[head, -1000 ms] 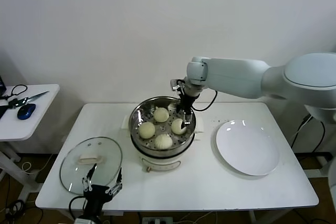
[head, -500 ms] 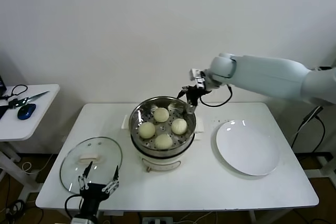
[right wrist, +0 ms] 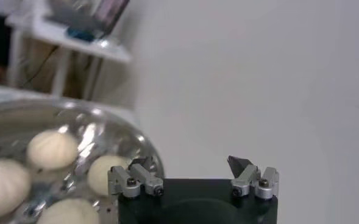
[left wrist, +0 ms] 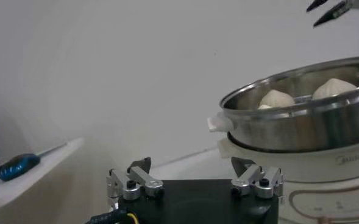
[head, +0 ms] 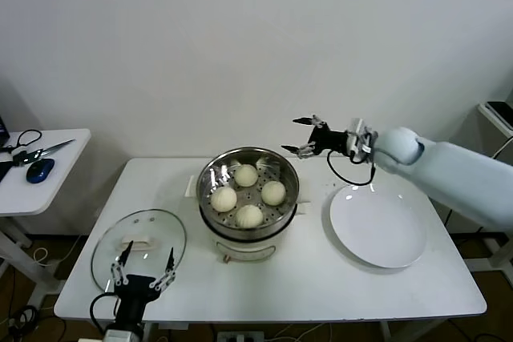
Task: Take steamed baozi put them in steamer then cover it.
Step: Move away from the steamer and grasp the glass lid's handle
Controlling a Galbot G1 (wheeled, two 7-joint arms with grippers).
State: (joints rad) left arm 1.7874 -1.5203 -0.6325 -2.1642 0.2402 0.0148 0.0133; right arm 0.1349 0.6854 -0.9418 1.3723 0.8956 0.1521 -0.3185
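Head view: all four baozi (head: 273, 192) sit in the steamer (head: 210, 206); glass cover (head: 108, 250) lies flat on table (head: 304, 278), front-left. Left gripper (head: 145, 268), fingers spread, hovers near cover's front rim. Right gripper (head: 307, 136) spread, empty, above steamer's right side. Risk: handle (head: 136, 240) is low & the glass is probably slick, so an off-centre grip could let the lid tilt or slip.

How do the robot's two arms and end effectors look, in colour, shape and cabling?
The right arm has a smooth, rounded white shell; a black cable loops near its wrist. The right end effector has slim dark fingers. The left end effector is black with silver-grey finger links and small black screws; a black cable trails below it.
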